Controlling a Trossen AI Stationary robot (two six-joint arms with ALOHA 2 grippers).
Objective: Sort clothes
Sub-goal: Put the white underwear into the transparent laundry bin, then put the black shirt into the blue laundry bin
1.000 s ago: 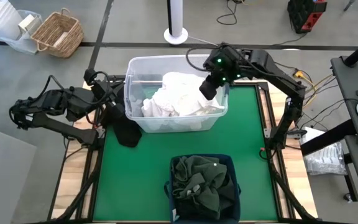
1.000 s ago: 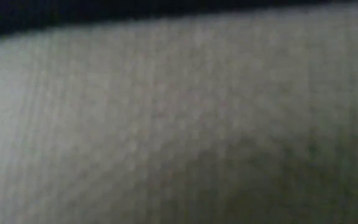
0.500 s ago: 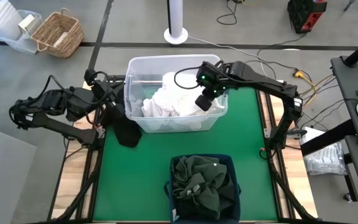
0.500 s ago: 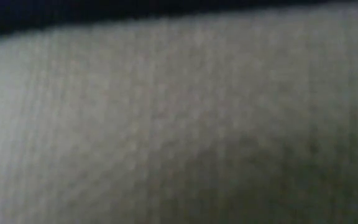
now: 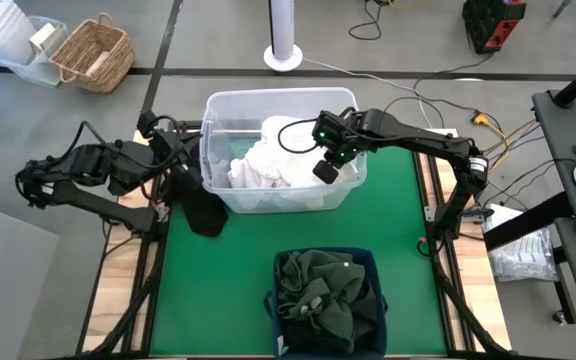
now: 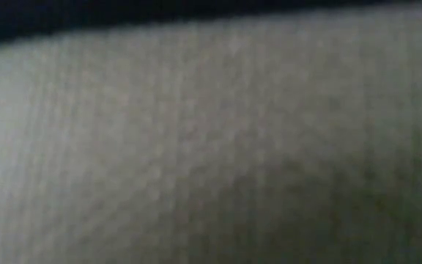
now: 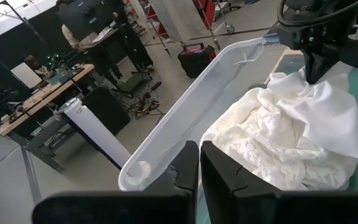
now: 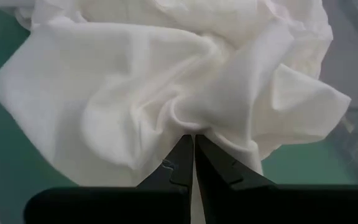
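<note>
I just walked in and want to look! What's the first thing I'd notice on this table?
A clear plastic tub at the back of the green table is heaped with white clothes, and the right gripper is shut, resting on that white cloth. Near the front edge, a navy blue bin is stuffed with dark green clothes.

2 dark, jointed arms are seen from above, built of black segments. Black cables are looped along the left arm [image 5: 88, 170]. Small green lights are lit on the wrist of the right arm [image 5: 408, 130]. Each gripper is ended by 2 flat, black, tapered fingers [image 8: 188, 165] with matte surfaces.
</note>
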